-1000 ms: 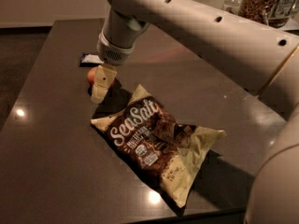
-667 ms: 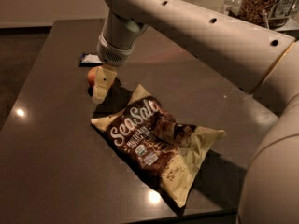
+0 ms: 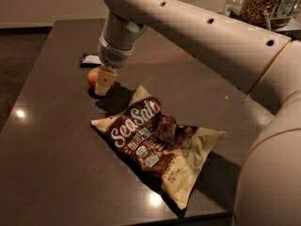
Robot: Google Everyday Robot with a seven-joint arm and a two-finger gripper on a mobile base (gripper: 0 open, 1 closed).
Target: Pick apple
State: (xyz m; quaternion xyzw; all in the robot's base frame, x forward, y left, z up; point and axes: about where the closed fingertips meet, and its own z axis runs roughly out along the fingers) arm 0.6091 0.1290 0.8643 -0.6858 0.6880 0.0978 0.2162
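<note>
One chip bag [image 3: 160,147] lies nearest me, flat on the dark table [image 3: 51,173], brown and cream, with "Sea Salt" readable on its face. One corner reaches close to the table's front edge. Two bright ceiling-light reflections sit on the tabletop, one just off that corner and one out to the left.

Beyond the bag's far corner, the gripper [image 3: 102,84] is down low at the table surface, pointing downward off the end of the cream arm [image 3: 197,27], which sweeps in from the right. The apple [image 3: 93,76] sits on the table directly at the gripper, red-orange, partly hidden behind the gripper's cream tip, just beside the bag but not touching it. From my view I cannot tell whether the gripper is spread, closed, or clamped on the apple.

Slightly farther back, a small blue-and-white packet [image 3: 91,59] lies flat near the apple. Farthest off, at the upper right, a clear jar [image 3: 258,4] holds brown contents.
</note>
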